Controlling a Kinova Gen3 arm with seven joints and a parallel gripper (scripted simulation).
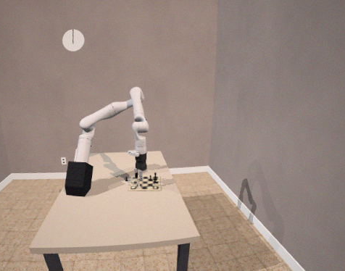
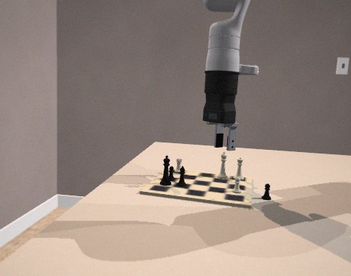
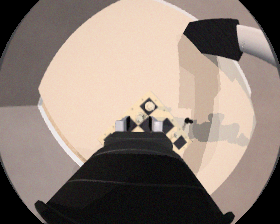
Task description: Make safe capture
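A small chessboard lies on the table, also seen in the top view. Black king, a black pawn and a black bishop stand at its left end, with a white rook behind them. A white king, a white queen and a white pawn stand at the right end. A black pawn stands upright on the table just off the board's right edge. My gripper is open and empty, hanging straight above the white king with a clear gap.
The arm's black base block sits on the table's left side. In the wrist view the gripper body hides most of the board.
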